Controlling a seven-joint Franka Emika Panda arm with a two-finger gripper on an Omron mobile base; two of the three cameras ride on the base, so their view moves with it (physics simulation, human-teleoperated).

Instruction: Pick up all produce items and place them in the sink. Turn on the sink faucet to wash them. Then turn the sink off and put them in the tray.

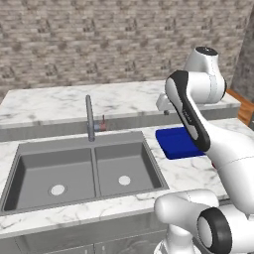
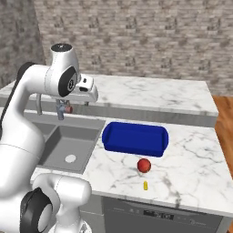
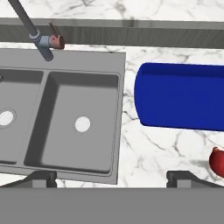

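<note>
From the left base view I see the sink (image 1: 30, 163) set into the marble counter (image 1: 188, 171), both bowls bare, with the sink faucet (image 1: 90, 119) standing at its back edge, between the two bowls. The tray (image 1: 173, 144) lies on the counter just beside the sink's right edge, partly behind my arm.

From the right base view the tray (image 2: 134, 139) is plain, and the tomato (image 2: 144, 165) sits on the counter near the tray's front rim, toward the counter's front edge, apart from it. A small yellow bit (image 2: 145, 185) lies nearer that front edge; it is too small for me to name, and it may or may not be produce. The hand hangs high over the sink's right side, near the faucet (image 2: 60, 109).

In the hand view the gripper (image 3: 111, 177) has its fingers (image 3: 39, 178) spread fully apart with nothing between them. It looks down on the right bowl (image 3: 74, 122), and the tomato (image 3: 217, 161) peeks in at the right edge.

I judge the tomato light, smooth, and prone to roll, with a skin that bruises under a hard squeeze. I would come straight down and close gently across its widest middle.
</note>
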